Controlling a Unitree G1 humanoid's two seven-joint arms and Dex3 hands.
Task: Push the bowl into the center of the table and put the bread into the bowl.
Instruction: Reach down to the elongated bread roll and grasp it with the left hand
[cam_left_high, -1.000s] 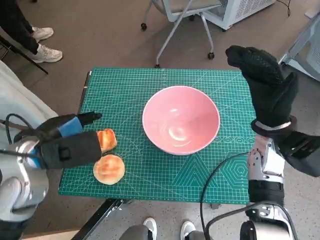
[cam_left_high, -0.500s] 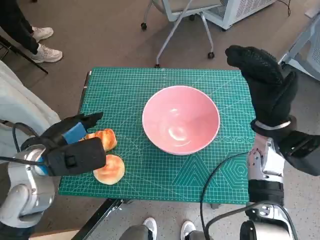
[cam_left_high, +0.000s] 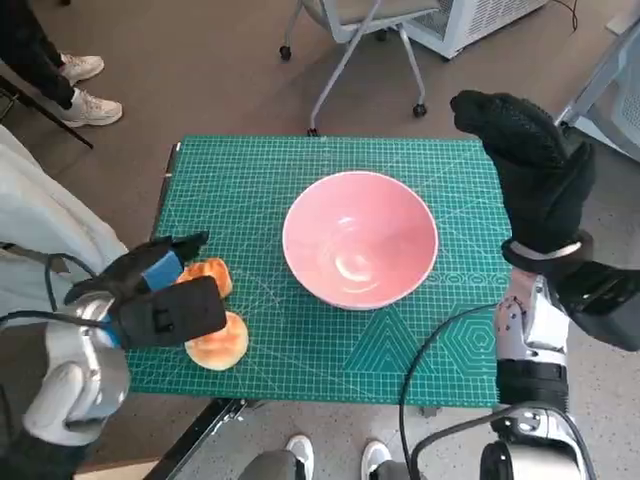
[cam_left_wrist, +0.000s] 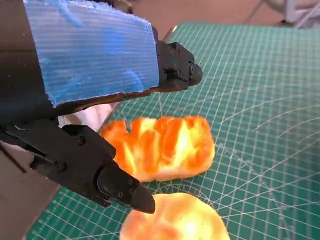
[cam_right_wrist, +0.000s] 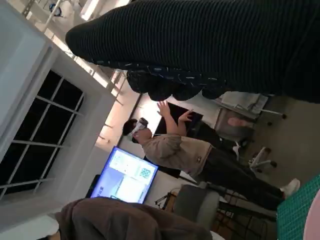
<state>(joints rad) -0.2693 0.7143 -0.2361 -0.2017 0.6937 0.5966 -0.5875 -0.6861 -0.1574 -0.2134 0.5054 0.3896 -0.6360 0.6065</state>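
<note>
A green cutting mat (cam_left_high: 330, 170) covered the small worktop, with brown carpet floor (cam_left_high: 200, 70) all round it. Nearest the robot, at the mat's near left corner, lay the bread: a round bun (cam_left_high: 219, 340) at the edge, and just beyond it a browner, ridged bread piece (cam_left_high: 207, 275), the two close together or touching. The left robot hand (cam_left_high: 160, 295) hung over them, its blue-taped back up. In the left wrist view its black fingers (cam_left_wrist: 117, 185) were spread apart, one side above the ridged piece (cam_left_wrist: 162, 147) and the other low beside the bun (cam_left_wrist: 175, 222); it had hold of nothing, though whether a fingertip touched the bun could not be told. Further in, the pink bowl (cam_left_high: 360, 238) stood upright and empty close to the middle of the mat, well apart from the bread, so the pushing step looked finished. The step in hand seemed to be the reach for the bread. The next move called for lowering the spread fingers round one piece and closing gently, since the bread looked soft, before carrying it across to the bowl. The gloved right robot hand (cam_left_high: 530, 170) was raised beside the worktop's right edge, fingers extended, holding nothing. Beyond, an office chair (cam_left_high: 360, 30) and a person's shoes (cam_left_high: 85, 90) showed on the floor
</note>
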